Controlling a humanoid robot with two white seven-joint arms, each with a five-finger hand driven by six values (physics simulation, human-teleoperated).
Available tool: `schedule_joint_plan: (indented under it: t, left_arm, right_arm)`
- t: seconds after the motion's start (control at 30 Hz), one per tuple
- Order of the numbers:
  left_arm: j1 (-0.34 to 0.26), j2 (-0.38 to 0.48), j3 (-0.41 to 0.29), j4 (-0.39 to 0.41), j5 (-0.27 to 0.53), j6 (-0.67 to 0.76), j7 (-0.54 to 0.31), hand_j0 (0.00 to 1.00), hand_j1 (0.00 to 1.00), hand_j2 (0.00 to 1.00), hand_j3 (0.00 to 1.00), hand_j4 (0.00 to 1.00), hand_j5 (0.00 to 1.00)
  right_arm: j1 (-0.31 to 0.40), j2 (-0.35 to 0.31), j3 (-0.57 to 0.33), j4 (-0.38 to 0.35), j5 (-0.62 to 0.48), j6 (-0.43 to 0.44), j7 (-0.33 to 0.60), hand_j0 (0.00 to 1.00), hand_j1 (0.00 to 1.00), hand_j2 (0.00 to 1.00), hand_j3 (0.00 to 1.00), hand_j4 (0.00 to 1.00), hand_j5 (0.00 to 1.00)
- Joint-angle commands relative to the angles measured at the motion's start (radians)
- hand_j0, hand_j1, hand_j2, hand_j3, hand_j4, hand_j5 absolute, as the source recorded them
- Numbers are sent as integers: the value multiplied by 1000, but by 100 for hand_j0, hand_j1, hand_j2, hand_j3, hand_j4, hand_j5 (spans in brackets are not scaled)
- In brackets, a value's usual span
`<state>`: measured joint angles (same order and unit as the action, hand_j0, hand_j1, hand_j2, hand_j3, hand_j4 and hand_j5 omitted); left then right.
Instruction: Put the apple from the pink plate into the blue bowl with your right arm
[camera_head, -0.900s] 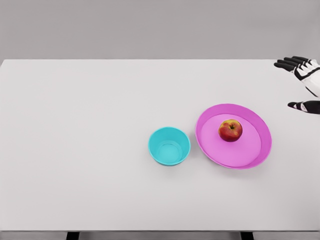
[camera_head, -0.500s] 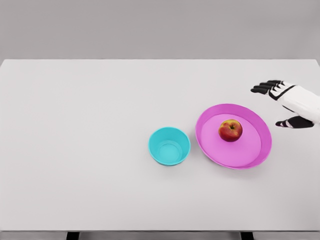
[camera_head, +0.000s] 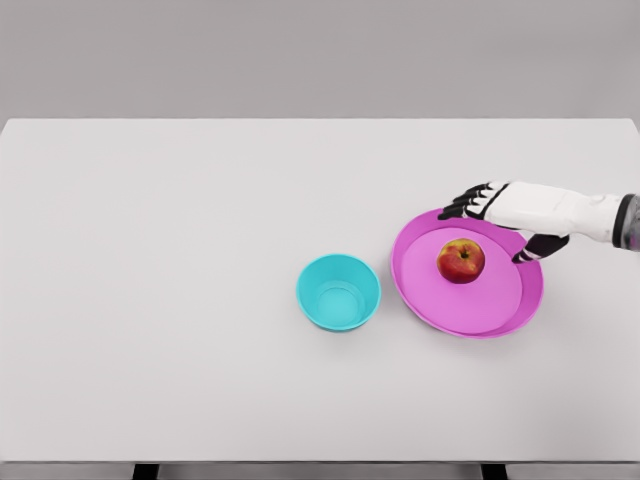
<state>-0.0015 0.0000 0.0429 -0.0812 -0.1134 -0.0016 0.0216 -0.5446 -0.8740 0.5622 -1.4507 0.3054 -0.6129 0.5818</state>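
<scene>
Bowl first: your blue bowl (camera_head: 339, 291) sits upright on the white bench (camera_head: 180, 250), just left of the pink plate (camera_head: 480, 315), not touching it. Apple (camera_head: 461, 260) rests on the plate, upper middle. Right hand (camera_head: 505, 212) hangs over the plate's far-right rim, fingers (camera_head: 462, 207) spread apart, holding nothing, thumb just right of the apple. No contact you can confirm.

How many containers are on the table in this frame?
2: the blue bowl near the table's middle, and the pink plate just right of it, holding the apple. Nothing seems hidden.
</scene>
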Motion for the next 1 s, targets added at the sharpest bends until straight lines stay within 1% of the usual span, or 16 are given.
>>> schedule_joint_plan:
  t: [0.0, 0.1, 0.2, 0.3, 0.37, 0.43, 0.63, 0.73, 0.9, 0.93, 0.97]
  left_arm:
    - [0, 0, 0, 0, 0, 0, 0, 100, 100, 100, 100, 100, 100]
    - [0, 0, 0, 0, 0, 0, 0, 100, 100, 100, 100, 100, 100]
    - [0, 0, 0, 0, 0, 0, 0, 100, 100, 100, 100, 100, 100]
    - [0, 0, 0, 0, 0, 0, 0, 100, 100, 100, 100, 100, 100]
    - [0, 0, 0, 0, 0, 0, 0, 100, 100, 100, 100, 100, 100]
    - [0, 0, 0, 0, 0, 0, 0, 100, 100, 100, 100, 100, 100]
    - [0, 0, 0, 0, 0, 0, 0, 100, 100, 100, 100, 100, 100]
    - [0, 0, 0, 0, 0, 0, 0, 100, 100, 100, 100, 100, 100]
    - [0, 0, 0, 0, 0, 0, 0, 100, 100, 100, 100, 100, 100]
    - [0, 0, 0, 0, 0, 0, 0, 100, 100, 100, 100, 100, 100]
    - [0, 0, 0, 0, 0, 0, 0, 100, 100, 100, 100, 100, 100]
  right_arm:
    - [-3, 32, 47, 36, -3, 2, 6, 100, 100, 100, 100, 100, 100]
    - [-32, 49, 82, 93, -3, 2, 6, 100, 100, 100, 100, 100, 100]
    - [-32, 53, 87, 124, -3, 2, 6, 100, 100, 100, 100, 100, 100]
    - [-34, 55, 94, 121, -3, 2, 6, 100, 100, 100, 100, 100, 100]
    - [-44, 59, 96, 105, -2, 2, 7, 100, 100, 100, 100, 100, 100]
    - [-52, 59, 96, 95, -2, 2, 29, 100, 100, 100, 100, 100, 100]
    - [-52, 59, 110, 79, -2, 2, 29, 100, 100, 100, 100, 100, 100]
    - [-51, 59, 117, 59, -2, 2, 29, 100, 100, 100, 100, 100, 100]
    - [-51, 59, 131, 58, -2, 2, 29, 100, 100, 100, 100, 100, 100]
    - [-51, 58, 131, 58, -3, 2, 29, 95, 95, 95, 95, 95, 95]
    - [-51, 58, 133, 58, -3, 2, 29, 94, 94, 94, 94, 94, 94]
